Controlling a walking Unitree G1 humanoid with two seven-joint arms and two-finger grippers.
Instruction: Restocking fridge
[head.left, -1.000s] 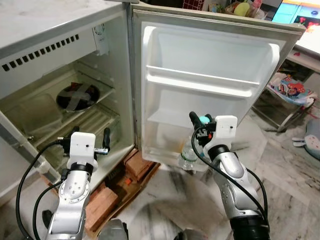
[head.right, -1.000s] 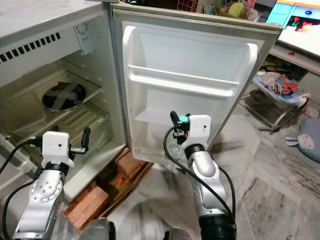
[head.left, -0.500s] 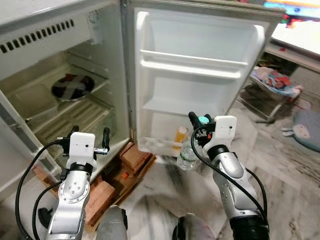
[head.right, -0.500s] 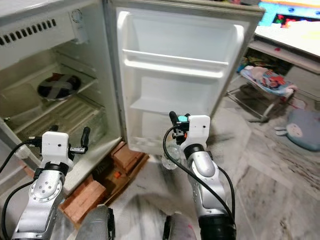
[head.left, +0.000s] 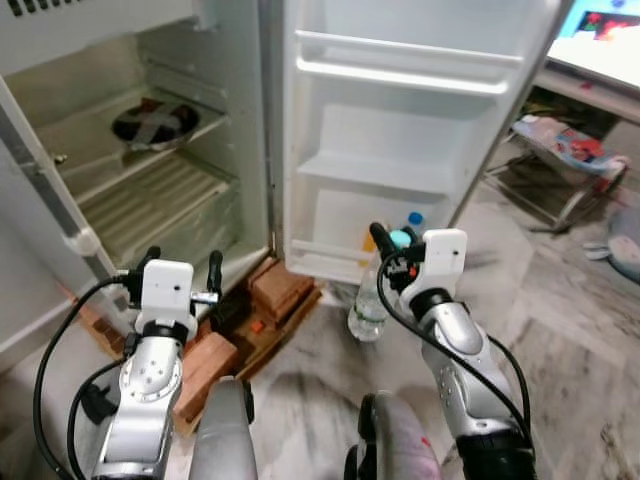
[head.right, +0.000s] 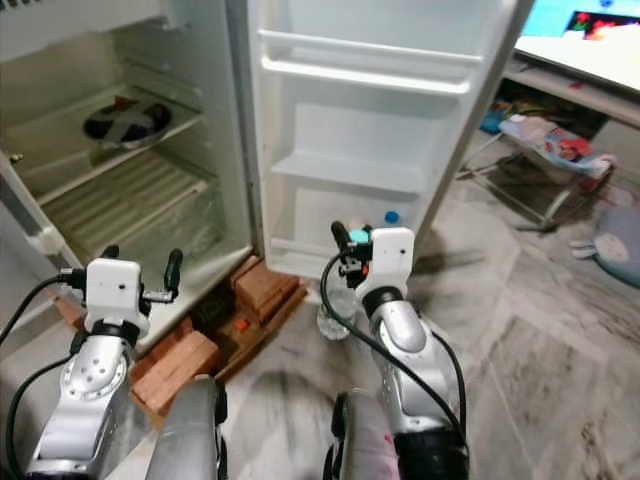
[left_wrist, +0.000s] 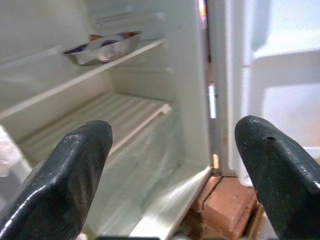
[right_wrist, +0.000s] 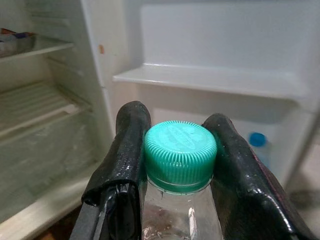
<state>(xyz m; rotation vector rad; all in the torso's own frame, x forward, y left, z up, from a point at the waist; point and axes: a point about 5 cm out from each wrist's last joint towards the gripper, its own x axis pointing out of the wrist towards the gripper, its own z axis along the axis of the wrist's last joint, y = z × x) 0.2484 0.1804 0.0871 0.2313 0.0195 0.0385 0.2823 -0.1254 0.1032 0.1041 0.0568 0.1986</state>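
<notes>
The fridge (head.left: 250, 150) is wide open, door (head.left: 420, 120) swung out to the right. It sits on bricks (head.left: 275, 300). Inside, a dark bowl (head.left: 153, 122) is on the upper shelf; the ribbed shelf below it looks bare.

The clear plastic bottle (head.left: 368, 308) with the teal cap (right_wrist: 180, 147) hangs upright in front of the door's bottom shelf, pinched at the neck just under the cap. A second bottle with a blue cap (head.left: 415, 218) stands in that bottom door shelf.

Grey marbled floor (head.left: 560, 300), red bricks (head.left: 280, 295) — stacked low, folding metal rack (head.left: 555, 180) — cluttered, indoor light
</notes>
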